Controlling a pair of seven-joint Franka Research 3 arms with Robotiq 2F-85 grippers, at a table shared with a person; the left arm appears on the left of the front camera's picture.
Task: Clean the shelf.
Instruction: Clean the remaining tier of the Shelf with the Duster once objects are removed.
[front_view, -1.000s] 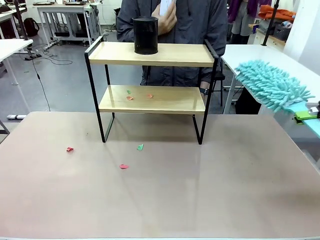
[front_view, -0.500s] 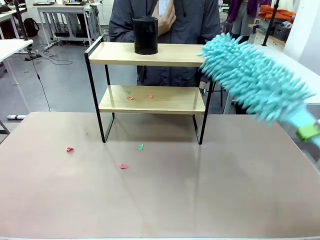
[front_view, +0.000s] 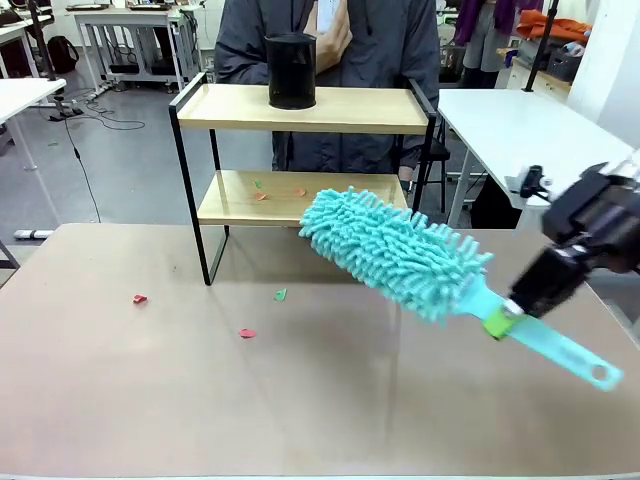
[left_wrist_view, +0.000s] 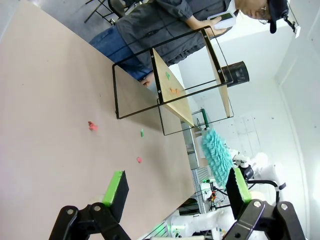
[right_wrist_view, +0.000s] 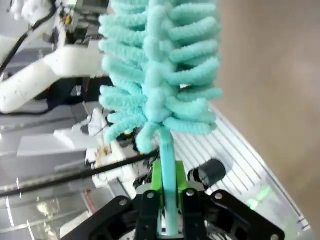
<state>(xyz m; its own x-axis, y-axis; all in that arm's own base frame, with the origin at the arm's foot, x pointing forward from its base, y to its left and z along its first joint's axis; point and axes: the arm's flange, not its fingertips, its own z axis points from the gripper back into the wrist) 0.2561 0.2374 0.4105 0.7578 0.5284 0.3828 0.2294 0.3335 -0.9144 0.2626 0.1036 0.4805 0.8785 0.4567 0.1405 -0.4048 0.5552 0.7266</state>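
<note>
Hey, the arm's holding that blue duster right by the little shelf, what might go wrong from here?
1. The duster head hangs across the shelf's front leg; a sweep might snag the frame and shove the shelf.
2. Dusting the top board might topple the black cup.
3. Sweeping the lower board may only push its scraps onto the table, where more already lie.

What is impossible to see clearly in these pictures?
- Front view: the duster covers the lower board's right part; any scraps there are hidden.
- Front view: whether the duster touches the shelf cannot be told.
- Front view: the black cup's wall hides its inside.
- Left wrist view: table scraps too small to identify.
</note>
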